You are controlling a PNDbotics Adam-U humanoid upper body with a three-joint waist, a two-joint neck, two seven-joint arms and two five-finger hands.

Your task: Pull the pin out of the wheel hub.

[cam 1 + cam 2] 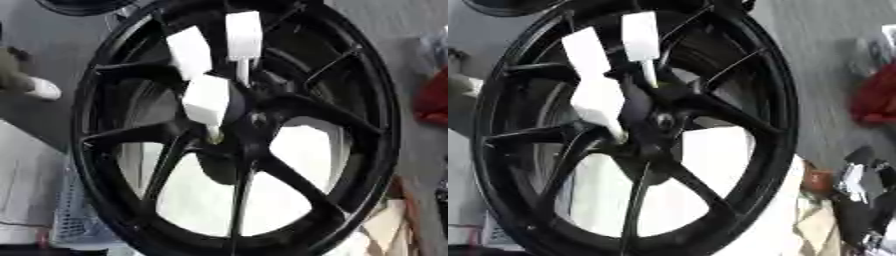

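A large black spoked wheel (367, 100) lies flat and fills both views. Its hub (662, 120) sits near the middle. Three pins with white block-shaped heads stick out around the hub. One (243, 35) is at the top, with a thin pale shaft running down toward the hub. A second (188, 50) leans to its left. The third (206, 100) is lowest, its thin shaft (213, 134) ending just left of the hub. No hand touches any pin. My right hand (861, 190) shows as a dark shape with pale parts at the lower right, away from the wheel. My left hand is out of view.
A red object (877, 100) lies right of the wheel. Tan cardboard-like pieces (394, 227) sit at the lower right. A pale mesh crate (79, 220) stands at the lower left. A person's white shoe (42, 89) shows on the grey floor at the left.
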